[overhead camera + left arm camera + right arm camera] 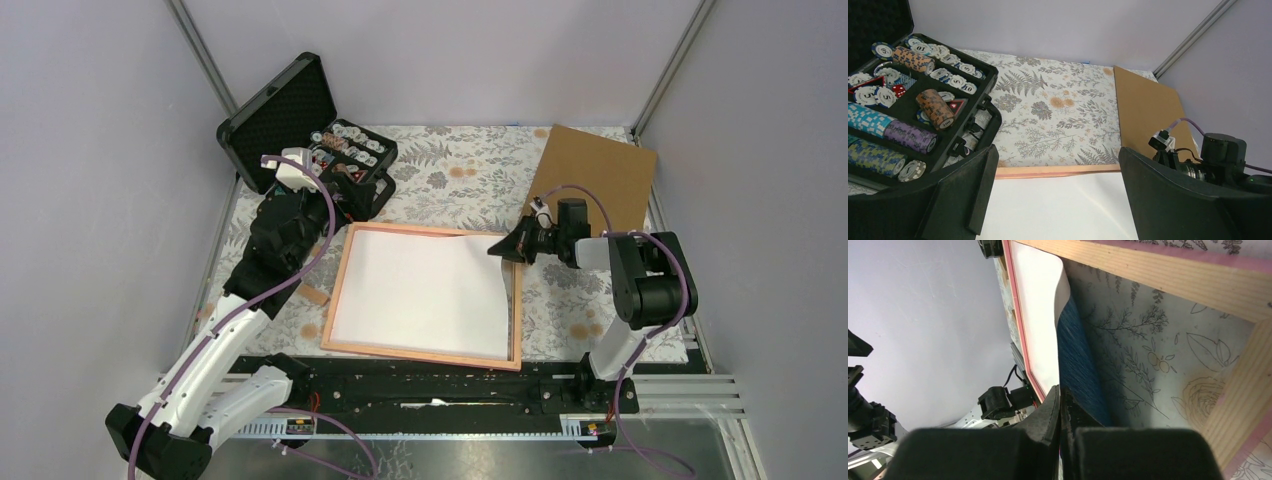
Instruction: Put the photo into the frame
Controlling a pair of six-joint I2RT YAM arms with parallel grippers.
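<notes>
Sideways, R gripper (505, 247) pinches photo (420, 290) edge over frame (420, 356); L gripper (1055, 192) wide

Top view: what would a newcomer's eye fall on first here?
The big white sheet, the photo lying face down in the frame, fills the middle. The right gripper pinches its far right corner, curling it up. A black case of poker chips stands open at the far left, a brown board at the far right.

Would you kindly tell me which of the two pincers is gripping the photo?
The right pincer: it is shut on the photo at its curled right edge. The left pincer stands wide open, holding nothing.
</notes>
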